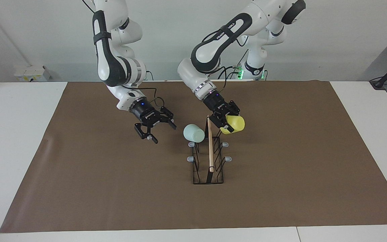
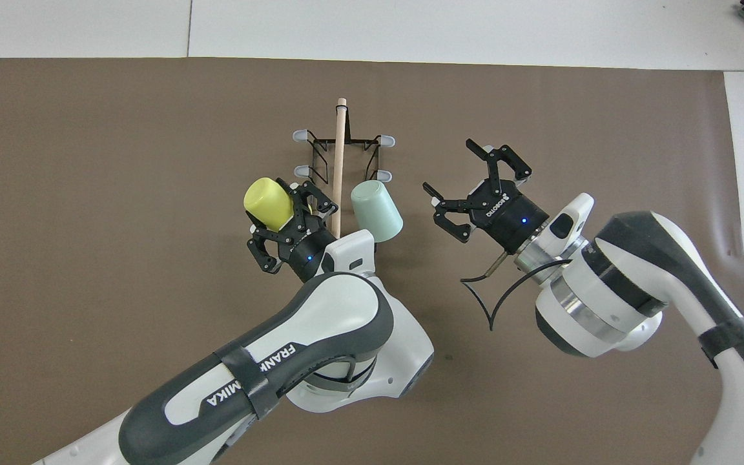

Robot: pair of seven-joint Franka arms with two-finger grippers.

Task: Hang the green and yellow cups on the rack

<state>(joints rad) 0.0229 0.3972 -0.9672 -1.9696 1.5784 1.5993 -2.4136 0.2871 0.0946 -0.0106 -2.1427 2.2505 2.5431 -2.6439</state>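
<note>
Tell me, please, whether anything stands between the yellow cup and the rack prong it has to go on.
Nothing visible does. The left gripper holds the yellow cup over the rack, at the prongs nearest the robots on the left arm's side. The green cup hangs on the right arm's side, apart.

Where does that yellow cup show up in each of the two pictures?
Facing view: the yellow cup is just right of centre, held in the left end effector, over the rack.
Overhead view: the yellow cup is left of centre, again in the left end effector.
Shared landmark: the rack's wooden rod, right beside the cup in both.
</note>
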